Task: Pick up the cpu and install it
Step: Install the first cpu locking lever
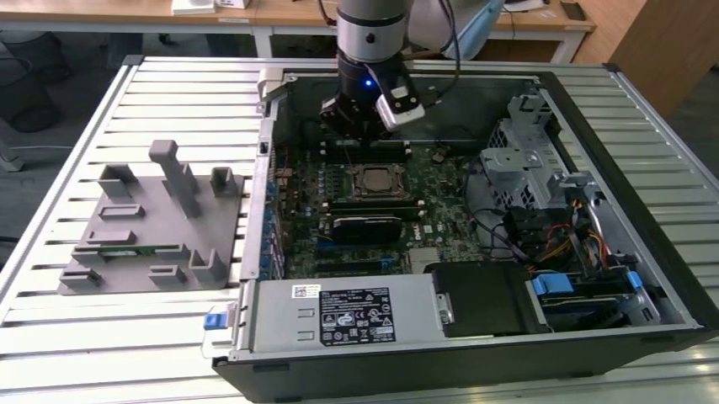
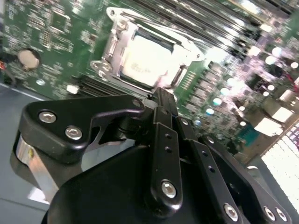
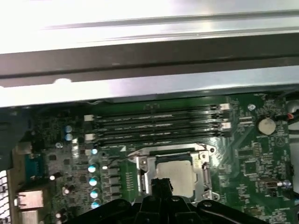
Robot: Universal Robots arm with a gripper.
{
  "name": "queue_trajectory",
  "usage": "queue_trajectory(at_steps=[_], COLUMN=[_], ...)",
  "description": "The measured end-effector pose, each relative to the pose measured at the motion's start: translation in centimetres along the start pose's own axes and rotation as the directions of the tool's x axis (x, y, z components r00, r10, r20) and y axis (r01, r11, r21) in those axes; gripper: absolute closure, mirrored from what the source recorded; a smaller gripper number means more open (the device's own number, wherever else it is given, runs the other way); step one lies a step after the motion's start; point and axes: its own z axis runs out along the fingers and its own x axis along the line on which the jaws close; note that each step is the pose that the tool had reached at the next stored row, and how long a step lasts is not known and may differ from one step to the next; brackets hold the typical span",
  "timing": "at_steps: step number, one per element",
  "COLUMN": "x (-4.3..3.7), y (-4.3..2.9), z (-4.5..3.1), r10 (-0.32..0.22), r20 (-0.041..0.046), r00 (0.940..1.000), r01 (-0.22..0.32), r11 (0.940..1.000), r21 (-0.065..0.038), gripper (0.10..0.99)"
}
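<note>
my hand [image 1: 362, 126] hangs inside the open computer case [image 1: 629, 278], over the memory slots [image 3: 154, 123] just past the socket frame [image 3: 170, 163] on the green board [image 1: 444, 194]. the cpu [image 2: 145, 63] already lies in that frame, its silvery top showing in both wrist views, flat and square with the metal bracket around it. my fingers [image 2: 163, 140] look pressed together with nothing between them, and they sit near the chip without touching it. so i judge the placing is done and the seating is the step in hand. the grey holder [image 1: 151, 231] on the slatted desk [image 1: 67, 337] stands well apart. the next move calls for care, since a tilted chip could bend the pins under it.
</note>
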Motion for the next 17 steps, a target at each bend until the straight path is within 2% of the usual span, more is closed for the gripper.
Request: queue_trajectory(at_steps=[4,9,12,17], x=[1.35,2.51,2.91,3.14], y=[-0.13,-0.24,-0.27,-0.26], z=[-0.02,-0.06,-0.07,-0.28], r10=[-0.002,-0.003,-0.003,-0.005], r20=[-0.0001,-0.0002,-0.0003,-0.0023], r00=[1.0,1.0,1.0,1.0], r01=[0.002,0.003,0.003,0.005], r11=[1.0,1.0,1.0,1.0], r21=[-0.001,-0.001,-0.002,-0.007], gripper=[0.98,0.98,0.98,0.98])
